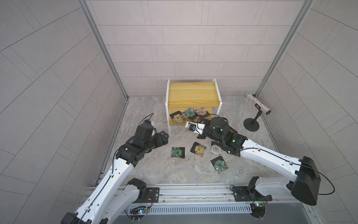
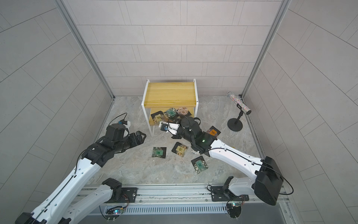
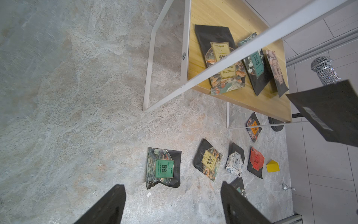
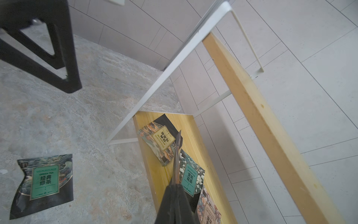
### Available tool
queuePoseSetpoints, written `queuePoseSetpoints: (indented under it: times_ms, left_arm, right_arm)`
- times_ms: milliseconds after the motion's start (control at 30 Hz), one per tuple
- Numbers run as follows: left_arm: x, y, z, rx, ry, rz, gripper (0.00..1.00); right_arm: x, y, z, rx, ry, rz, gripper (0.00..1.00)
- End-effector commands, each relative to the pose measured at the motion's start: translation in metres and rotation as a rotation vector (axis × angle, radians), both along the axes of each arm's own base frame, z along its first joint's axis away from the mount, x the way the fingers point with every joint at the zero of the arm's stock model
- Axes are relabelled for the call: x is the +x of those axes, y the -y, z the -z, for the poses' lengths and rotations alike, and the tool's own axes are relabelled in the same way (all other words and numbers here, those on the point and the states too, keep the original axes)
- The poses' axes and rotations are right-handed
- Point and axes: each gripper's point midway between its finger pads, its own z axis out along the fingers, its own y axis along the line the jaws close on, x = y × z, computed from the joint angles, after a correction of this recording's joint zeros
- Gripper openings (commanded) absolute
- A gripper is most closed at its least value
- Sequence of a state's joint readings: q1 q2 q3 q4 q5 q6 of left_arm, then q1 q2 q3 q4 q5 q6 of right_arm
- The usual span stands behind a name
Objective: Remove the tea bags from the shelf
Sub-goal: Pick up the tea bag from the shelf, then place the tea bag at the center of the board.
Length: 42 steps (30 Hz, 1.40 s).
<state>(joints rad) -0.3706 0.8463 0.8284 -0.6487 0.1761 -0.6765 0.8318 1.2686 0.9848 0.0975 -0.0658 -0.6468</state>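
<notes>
The shelf (image 1: 191, 93) stands at the back. Its lower board (image 3: 195, 64) carries three tea bags: beige-labelled (image 1: 177, 117), teal-labelled (image 1: 189, 113) and pink-labelled (image 1: 201, 111). My right gripper (image 4: 175, 185) is shut on another tea bag (image 4: 177, 155), seen edge-on just in front of that board; its black back (image 3: 329, 114) shows in the left wrist view. In both top views the right fingertips are hidden under the wrist camera (image 1: 194, 128). My left gripper (image 1: 164, 138) hangs open and empty left of the shelf's front leg, above the table.
Loose tea bags lie on the stone table in front of the shelf: green (image 1: 177, 152), beige (image 1: 198, 148), white (image 1: 216, 149), teal (image 1: 219, 164), orange (image 2: 213, 132), red (image 3: 256, 162). A yellow block (image 3: 272, 166) lies beside them. A glittery tube on a black stand (image 1: 256, 104) stands at the back right.
</notes>
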Motion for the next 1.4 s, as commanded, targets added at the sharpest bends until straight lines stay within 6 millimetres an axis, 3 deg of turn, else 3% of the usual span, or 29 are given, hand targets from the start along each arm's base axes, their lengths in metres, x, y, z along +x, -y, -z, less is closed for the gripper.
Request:
queuePoseSetpoints:
  times_ms: [0,200,367,700,1000,1367]
  left_arm:
    - [0.002,-0.001,-0.011,0.002,0.021,0.002,0.85]
    - [0.002,0.001,-0.009,0.002,0.011,0.015,0.85]
    - [0.001,0.001,-0.007,0.004,0.009,0.021,0.85]
    - [0.001,0.002,-0.001,0.003,-0.004,0.022,0.85]
    - [0.0,0.003,0.002,-0.002,-0.009,0.024,0.85]
    - [-0.005,0.0,0.007,-0.001,-0.011,0.018,0.85]
  right_arm:
    - [-0.016,0.004,-0.003,0.001,-0.006,-0.016,0.0]
    - [-0.034,0.011,-0.002,-0.016,-0.01,-0.016,0.0]
    - [-0.061,0.02,0.007,-0.037,-0.049,-0.016,0.0]
    - [-0.1,0.048,0.078,-0.153,-0.273,0.072,0.0]
    - [-0.133,0.037,0.14,-0.246,-0.437,0.049,0.0]
    - [-0.142,0.029,0.187,-0.31,-0.533,0.082,0.0]
